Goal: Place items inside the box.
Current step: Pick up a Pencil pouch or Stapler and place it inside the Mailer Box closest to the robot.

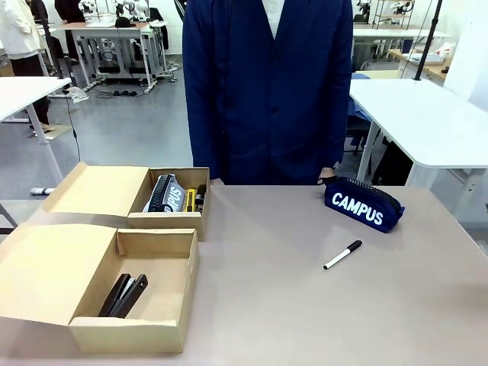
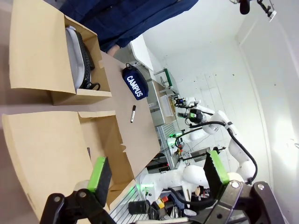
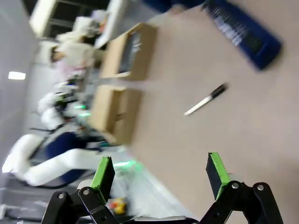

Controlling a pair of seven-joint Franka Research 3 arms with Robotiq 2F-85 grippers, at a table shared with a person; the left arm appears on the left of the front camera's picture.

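Observation:
The navy "CAMPUS" pencil case [image 1: 362, 203] lies on the table at the far right, just in front of the person. A black-and-white marker [image 1: 342, 255] rests on the tabletop nearer to me. The far cardboard box [image 1: 169, 223] holds the grey zip pouch [image 1: 162, 194], the yellow utility knife [image 1: 190, 200] and a dark item beside it. In the near box [image 1: 130, 332] lies a black stapler [image 1: 123, 296]. My left gripper [image 2: 158, 172] is open and empty off to the near side of the boxes. My right gripper [image 3: 159, 170] is open and empty, well off the marker [image 3: 205, 99] and the pencil case [image 3: 243, 32].
A person in a navy coat [image 1: 267, 91] stands at the far table edge, behind the pencil case. Both boxes have their flaps [image 1: 99, 189] folded out to the left. Bare tabletop [image 1: 290, 305] stretches between the boxes and the marker.

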